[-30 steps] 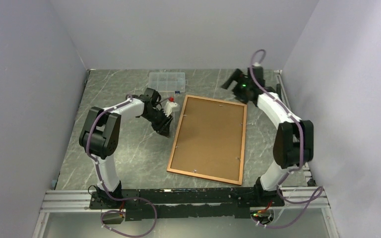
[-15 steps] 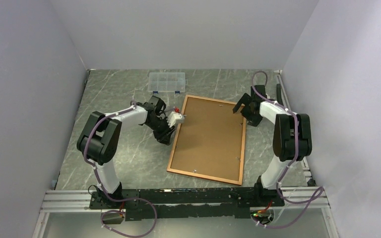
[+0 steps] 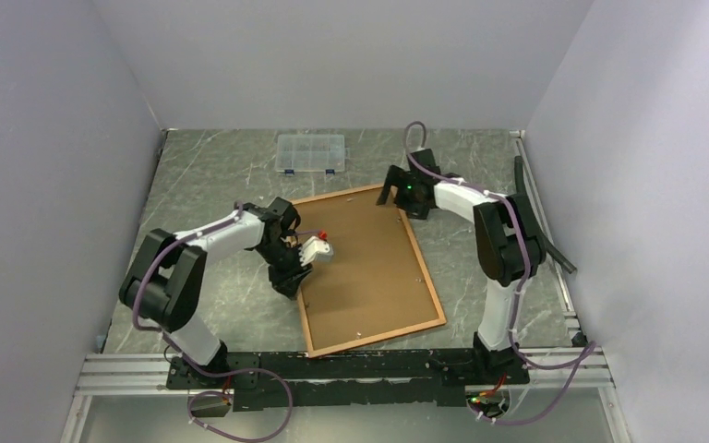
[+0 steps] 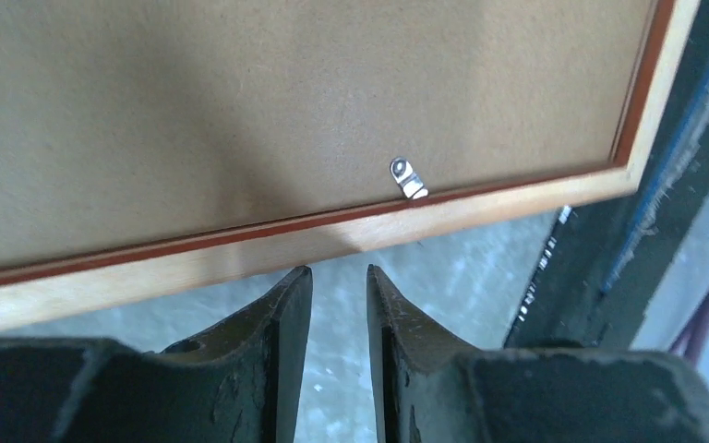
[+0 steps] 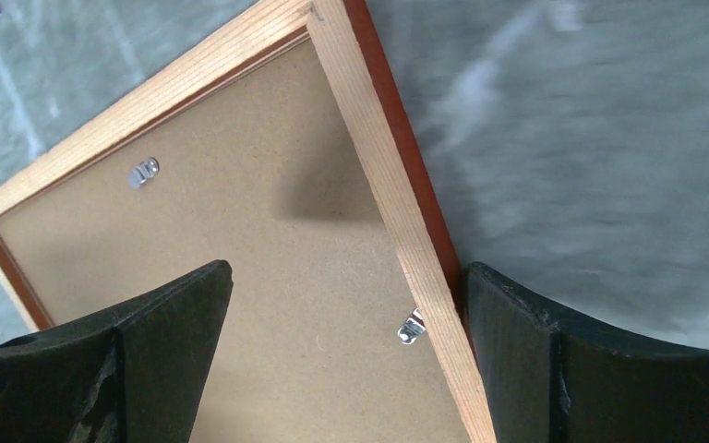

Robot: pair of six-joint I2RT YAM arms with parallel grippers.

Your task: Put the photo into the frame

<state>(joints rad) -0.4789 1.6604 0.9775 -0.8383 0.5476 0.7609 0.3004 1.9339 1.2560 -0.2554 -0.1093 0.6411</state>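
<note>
Wood-coloured on its upturned back, the large rectangular picture frame with a narrow red-orange border [image 3: 429, 297] lies flat on the grey marbled table [image 3: 222, 175], and a plain brown backing board [image 3: 365, 263] fills it. Seen from above, the left pincer [image 3: 295, 275] sits just off one long rail and the right pincer [image 3: 390, 196] is over the far corner. The glossy sunset photo shows nowhere. It may lie under the board, but I cannot tell, so the loading is either done or not begun. Well beyond the left pincer, a clear plastic compartment box [image 3: 310, 153] stands near the plain pale walls [image 3: 351, 55] that close in the table.

In the left wrist view the fingers are narrowly parted and grasp nothing. The rail is just ahead of them, and a small metal tab [image 4: 409, 179] is turned onto the board.

In the right wrist view the jaws gape wide and empty, straddling the side rail.
</note>
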